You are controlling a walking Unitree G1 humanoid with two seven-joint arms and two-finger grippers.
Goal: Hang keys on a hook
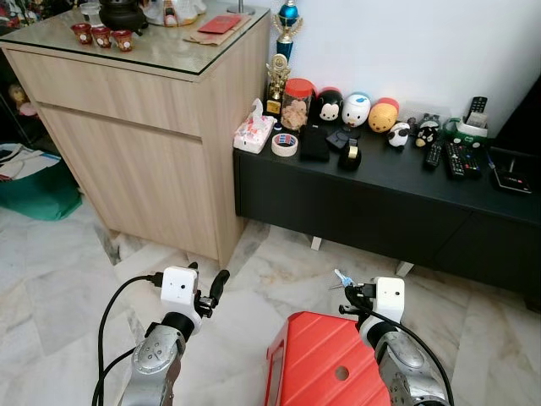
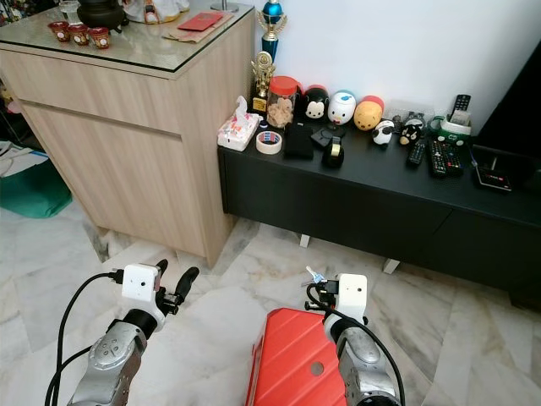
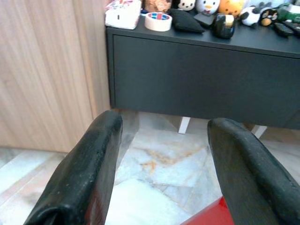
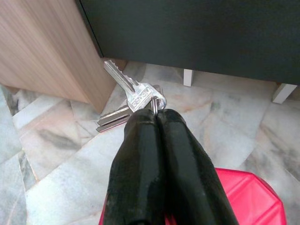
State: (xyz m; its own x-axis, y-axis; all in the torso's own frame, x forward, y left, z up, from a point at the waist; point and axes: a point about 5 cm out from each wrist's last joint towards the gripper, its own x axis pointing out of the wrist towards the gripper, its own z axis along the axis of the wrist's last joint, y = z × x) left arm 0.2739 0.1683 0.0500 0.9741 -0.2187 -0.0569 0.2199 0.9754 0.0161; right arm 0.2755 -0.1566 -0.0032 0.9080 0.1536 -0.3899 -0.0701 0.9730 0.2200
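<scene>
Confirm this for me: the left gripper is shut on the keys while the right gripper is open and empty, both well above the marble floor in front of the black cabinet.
Sides are swapped. The right wrist view shows the right gripper shut on the keys; the left wrist view shows the left gripper open and empty. Both are well above the marble floor before the black cabinet.

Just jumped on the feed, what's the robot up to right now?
The right tool is shut on a bunch of keys, held well above the marble floor. The left tool hangs open with nothing in it. The robot faces a wooden cabinet and a black low console crowded with small items. I can't pick out a hook.
</scene>
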